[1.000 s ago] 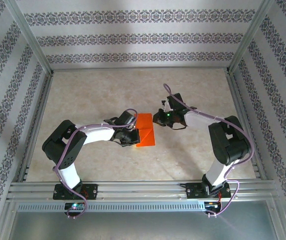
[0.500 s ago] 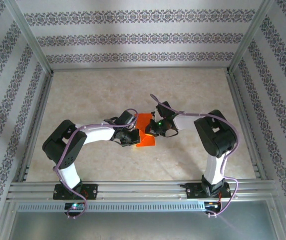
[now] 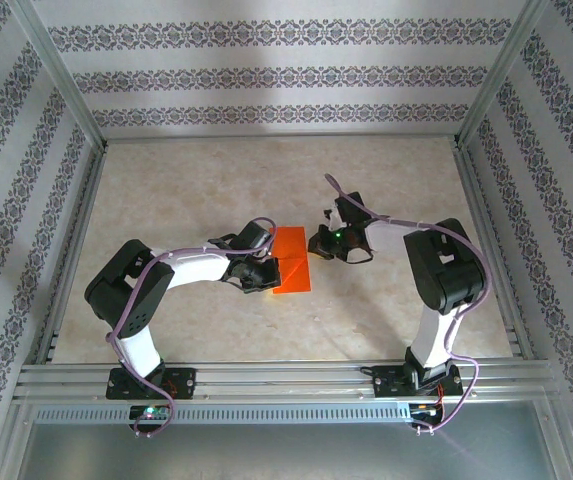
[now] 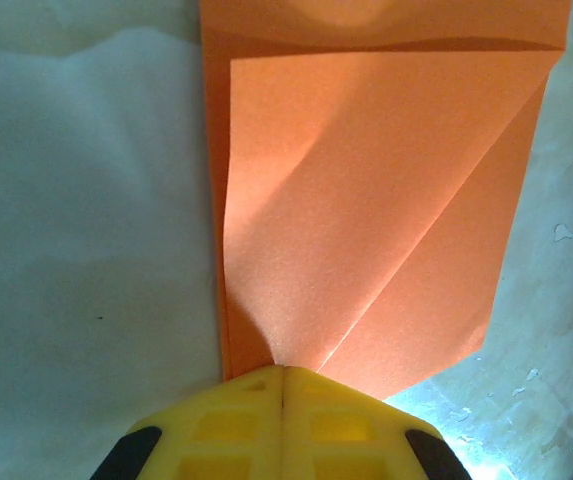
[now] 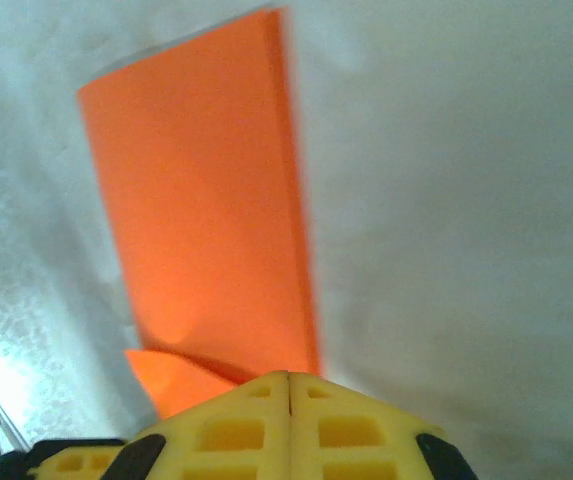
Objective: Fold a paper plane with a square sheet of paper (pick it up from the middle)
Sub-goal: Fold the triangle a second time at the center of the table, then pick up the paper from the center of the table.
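One sheet of paper [image 4: 366,200] | smooth orange, diagonal crease | mottled table [image 3: 196,180]

Beige mottled table [image 3: 186,180], enclosed by walls [image 3: 266,60] of striped floral wallpaper, metal rails [image 3: 286,375] along its near edge

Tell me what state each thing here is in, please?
orange paper: partly folded, with a diagonal flap, lying on the table.
left pincer: shut, tips at the paper's edge.
right pincer: shut, tips at the paper's other side.
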Action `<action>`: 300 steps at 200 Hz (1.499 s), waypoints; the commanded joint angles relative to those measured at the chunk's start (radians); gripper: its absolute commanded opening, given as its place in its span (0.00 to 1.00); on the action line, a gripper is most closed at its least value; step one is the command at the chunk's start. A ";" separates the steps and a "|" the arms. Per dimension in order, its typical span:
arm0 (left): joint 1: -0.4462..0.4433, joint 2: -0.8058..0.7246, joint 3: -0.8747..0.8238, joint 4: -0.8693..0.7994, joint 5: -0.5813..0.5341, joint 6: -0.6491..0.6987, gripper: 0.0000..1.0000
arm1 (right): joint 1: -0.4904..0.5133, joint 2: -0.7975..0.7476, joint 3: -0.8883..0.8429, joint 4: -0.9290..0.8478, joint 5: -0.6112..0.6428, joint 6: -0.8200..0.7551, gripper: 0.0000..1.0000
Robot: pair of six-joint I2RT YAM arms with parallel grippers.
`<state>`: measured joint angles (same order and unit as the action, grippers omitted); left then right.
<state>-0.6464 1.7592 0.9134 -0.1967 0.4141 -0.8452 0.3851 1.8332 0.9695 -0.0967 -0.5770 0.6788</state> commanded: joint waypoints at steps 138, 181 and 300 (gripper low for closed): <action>-0.007 -0.038 0.010 -0.278 0.043 0.155 0.01 | 0.138 0.103 0.019 -0.049 0.072 0.071 0.00; -0.009 -0.113 0.040 -0.353 -0.011 0.200 0.02 | 0.139 0.086 0.036 -0.040 0.042 0.086 0.00; 0.037 -0.078 0.123 0.042 -0.035 0.041 0.15 | 0.071 -0.196 -0.112 0.006 0.110 0.264 0.42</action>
<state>-0.6186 1.6371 1.0153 -0.2722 0.3408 -0.7624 0.4660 1.6508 0.9161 -0.0937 -0.5114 0.8818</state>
